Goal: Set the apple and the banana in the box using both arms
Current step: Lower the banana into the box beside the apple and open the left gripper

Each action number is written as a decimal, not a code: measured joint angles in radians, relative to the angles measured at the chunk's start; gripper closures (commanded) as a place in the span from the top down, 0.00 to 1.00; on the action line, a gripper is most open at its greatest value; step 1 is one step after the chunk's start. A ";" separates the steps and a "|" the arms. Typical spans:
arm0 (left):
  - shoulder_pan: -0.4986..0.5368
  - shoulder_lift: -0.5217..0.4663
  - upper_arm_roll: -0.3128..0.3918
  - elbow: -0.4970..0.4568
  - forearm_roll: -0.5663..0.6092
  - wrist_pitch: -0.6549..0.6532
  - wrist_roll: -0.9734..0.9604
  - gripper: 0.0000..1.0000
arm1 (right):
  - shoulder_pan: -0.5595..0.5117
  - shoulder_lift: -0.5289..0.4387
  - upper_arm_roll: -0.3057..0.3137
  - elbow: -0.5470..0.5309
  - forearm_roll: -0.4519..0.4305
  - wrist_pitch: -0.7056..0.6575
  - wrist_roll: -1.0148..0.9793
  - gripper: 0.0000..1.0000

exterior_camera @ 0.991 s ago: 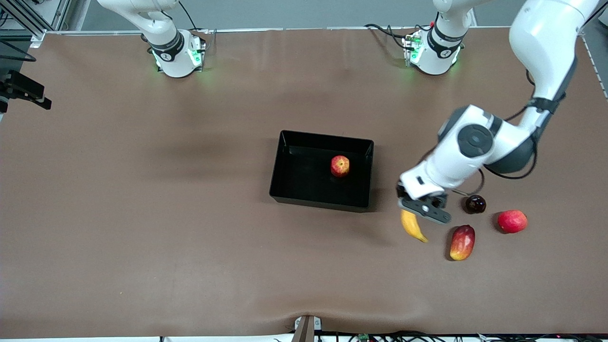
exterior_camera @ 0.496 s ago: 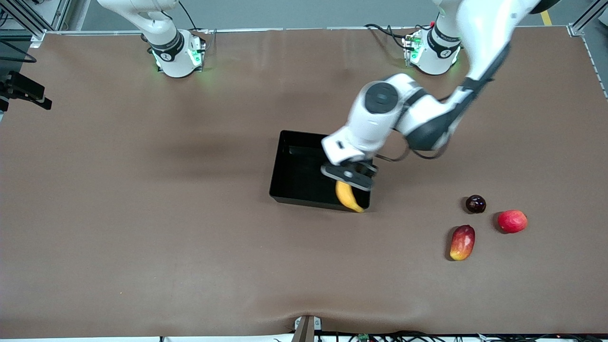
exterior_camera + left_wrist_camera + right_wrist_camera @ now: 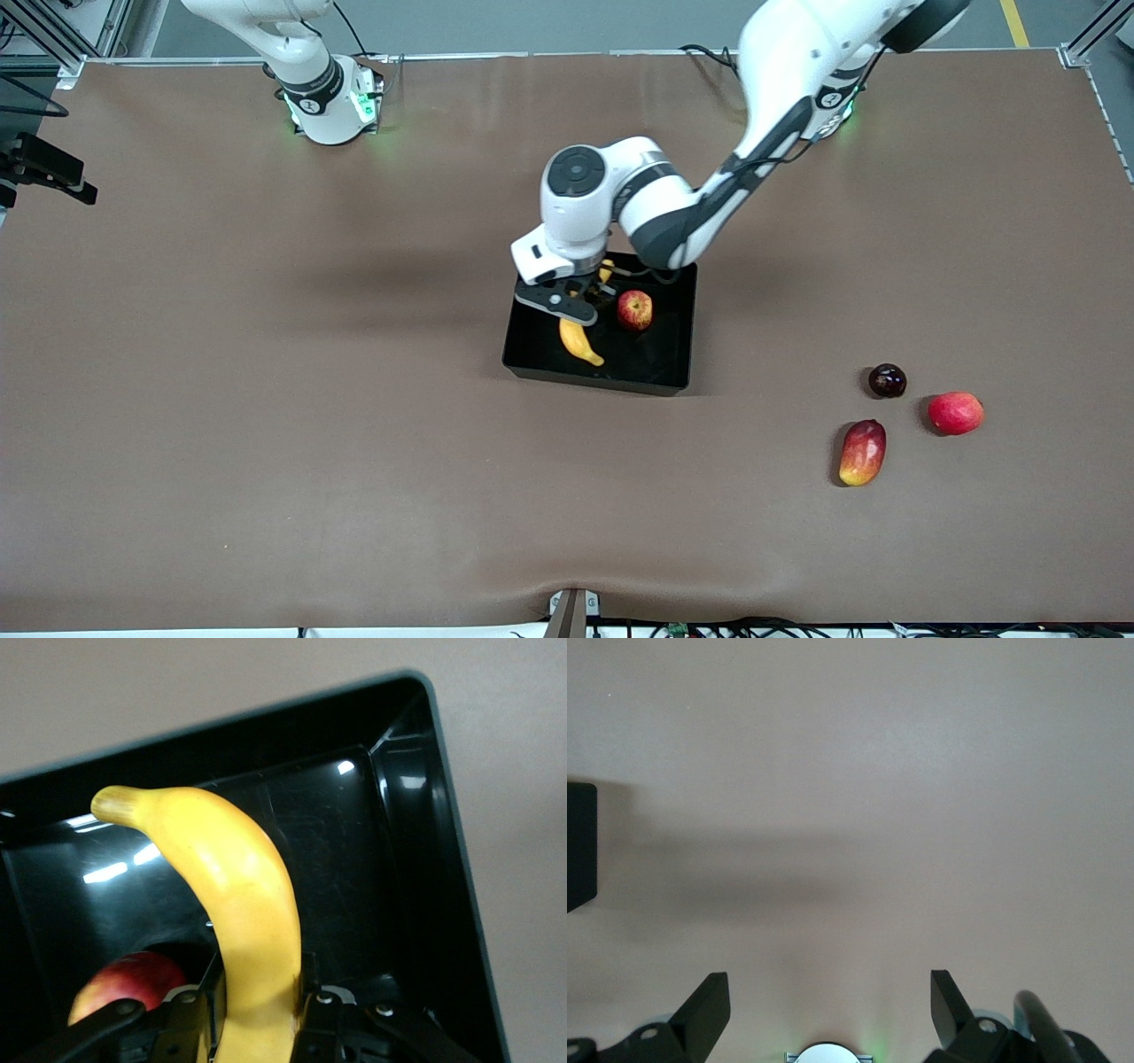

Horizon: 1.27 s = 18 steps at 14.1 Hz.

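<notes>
Brown matting covers the whole table [image 3: 266,443], and nearest the front camera, toward the left arm's end, lie a red-and-yellow mango [image 3: 862,452], a plain red fruit [image 3: 956,413] and a small dark plum [image 3: 887,380], all well apart from the box [image 3: 673,354]. That black box sits mid-table, and the left gripper [image 3: 576,312] hangs over its inside with its fingers pressed onto the banana [image 3: 579,341], pinching the fruit partway along its length. The banana's free end curves out below the gripper toward the box's nearer wall, while a short yellow tip shows above the gripper. In the left wrist view the banana [image 3: 239,904] rises from between the black fingers [image 3: 306,1001] over the glossy box floor [image 3: 354,868]; whether it touches that floor cannot be told. The apple [image 3: 634,310] rests in the box just beside the gripper, toward the left arm's end, and only part of it [image 3: 124,988] shows in the wrist view, cut off by the gripper's body. The left arm [image 3: 762,97] reaches from its base down across the table, its elbow bent and its wrist turned downward above the box. The right arm [image 3: 301,62] waits by its base; its gripper [image 3: 830,1005] is seen at the left edge of the front view and in its wrist view, fingers spread wide over bare matting and holding nothing.
</notes>
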 measured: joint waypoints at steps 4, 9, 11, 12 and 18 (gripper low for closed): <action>-0.067 0.063 0.061 0.033 0.000 0.001 -0.010 0.00 | 0.000 0.000 -0.001 0.000 0.000 -0.001 0.000 1.00; -0.071 0.123 0.073 0.044 0.000 0.025 -0.027 0.13 | 0.000 0.000 -0.001 0.000 0.000 -0.002 0.001 1.00; -0.073 0.143 0.083 0.046 0.000 0.041 -0.031 0.13 | 0.000 0.000 -0.002 0.000 0.000 -0.003 0.001 1.00; -0.073 0.144 0.084 0.047 0.000 0.042 -0.033 0.16 | 0.000 0.000 -0.002 0.000 0.000 -0.003 0.002 1.00; -0.080 0.147 0.108 0.058 -0.001 0.048 -0.108 1.00 | 0.000 0.000 -0.002 0.000 0.000 -0.003 0.002 1.00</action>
